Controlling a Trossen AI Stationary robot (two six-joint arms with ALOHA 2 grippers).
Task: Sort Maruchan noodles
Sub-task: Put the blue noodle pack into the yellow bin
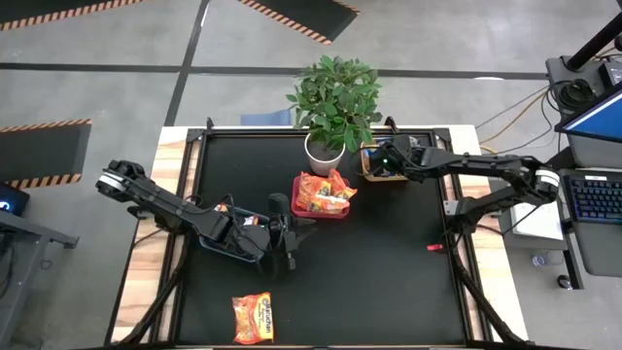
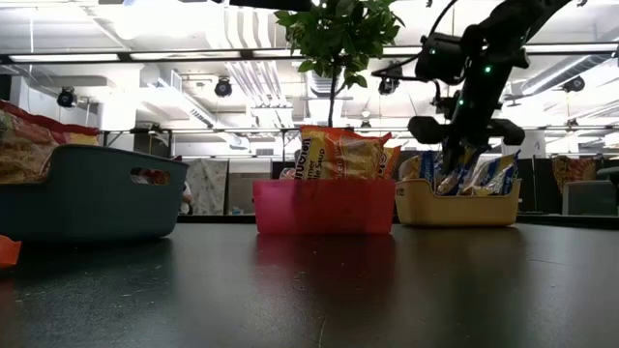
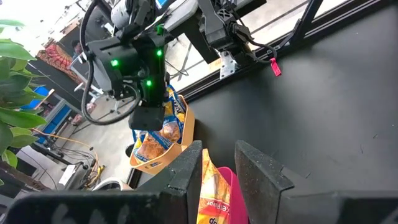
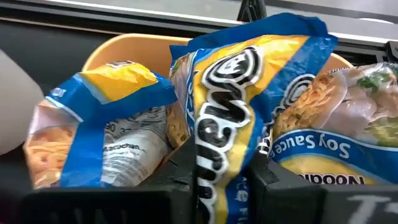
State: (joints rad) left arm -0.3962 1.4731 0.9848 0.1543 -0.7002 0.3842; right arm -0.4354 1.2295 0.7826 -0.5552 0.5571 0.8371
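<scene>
A: Where was the right gripper point(image 1: 387, 163)?

B: Over the orange bin point(image 1: 370, 175) near the tabletop's point(image 1: 389, 262) far edge, just beside the white pot of the potted plant point(image 1: 333, 105). Its fingers were pinched on a blue-and-yellow Maruchan packet point(image 4: 230, 118), held upright in that bin. The right wrist view showed the crinkled wrapper squeezed between the two dark fingers, with more blue-and-yellow packets point(image 4: 99, 124) on either side inside the bin.

A: And the orange packets?

B: Several orange Maruchan packets point(image 1: 323, 192) stood in the red bin point(image 1: 304, 211), near the middle of the tabletop and toward the far edge. One more orange packet point(image 1: 253, 318) lay flat alone at the near edge, left of centre.

A: The left arm?

B: The left gripper point(image 1: 284, 255) hung left of centre, beside the grey-blue bin point(image 1: 216, 245), which sat under the arm. Its fingers point(image 3: 186, 177) stood a little apart with nothing between them.

A: Anything in the grey-blue bin?

B: The low view showed a packet point(image 2: 29, 145) rising over its rim; what else it held I couldn't tell.
</scene>
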